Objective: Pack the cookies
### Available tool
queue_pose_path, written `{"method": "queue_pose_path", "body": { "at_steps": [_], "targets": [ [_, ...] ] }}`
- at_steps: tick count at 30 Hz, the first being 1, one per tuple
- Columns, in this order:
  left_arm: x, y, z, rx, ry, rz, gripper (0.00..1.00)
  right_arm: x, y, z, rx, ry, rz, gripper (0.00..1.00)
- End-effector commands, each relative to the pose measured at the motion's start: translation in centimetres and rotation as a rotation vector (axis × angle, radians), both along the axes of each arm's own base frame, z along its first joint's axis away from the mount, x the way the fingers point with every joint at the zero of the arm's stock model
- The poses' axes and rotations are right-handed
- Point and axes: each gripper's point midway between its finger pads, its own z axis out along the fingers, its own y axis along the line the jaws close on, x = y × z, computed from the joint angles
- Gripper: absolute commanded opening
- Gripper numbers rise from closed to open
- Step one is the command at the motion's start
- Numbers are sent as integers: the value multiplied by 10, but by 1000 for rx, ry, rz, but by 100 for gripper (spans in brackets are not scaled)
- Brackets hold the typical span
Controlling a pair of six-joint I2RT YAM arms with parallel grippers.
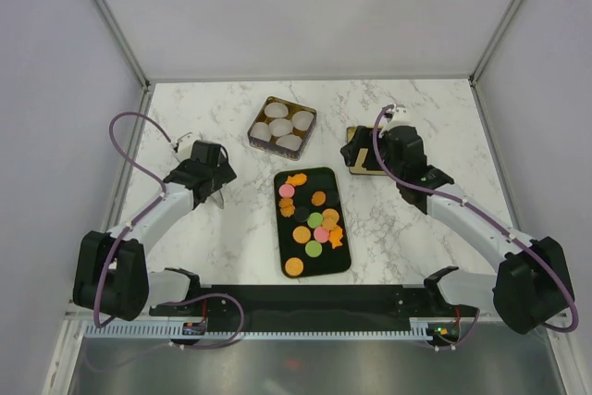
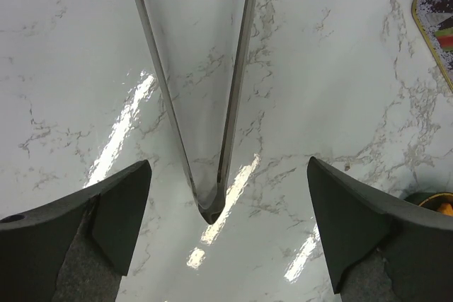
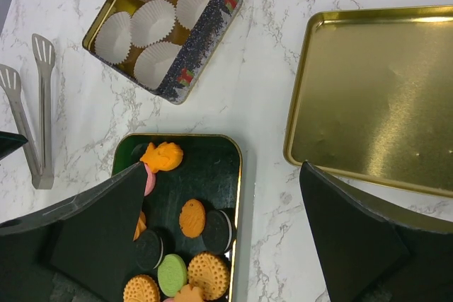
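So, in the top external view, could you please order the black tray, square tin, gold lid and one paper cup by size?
1. black tray
2. square tin
3. paper cup, smallest
Unranked: gold lid, mostly hidden by the right gripper; it could match the tin.

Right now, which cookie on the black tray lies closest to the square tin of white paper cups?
The irregular orange cookie at the far end of the black tray; all others lie nearer the front.

White marble table (image 1: 213, 228), grey walls (image 1: 55, 90)
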Motion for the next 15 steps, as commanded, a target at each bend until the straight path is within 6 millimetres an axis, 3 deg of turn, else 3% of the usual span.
{"method": "queue_pose_path", "body": {
  "at_steps": [1, 15],
  "targets": [
    [8, 6, 15, -5, -77, 55, 99, 5, -2, 28, 20, -72, -18, 98],
    [11, 12, 3, 34, -40, 91, 99, 5, 5, 24, 22, -56, 17, 98]
  ]
}}
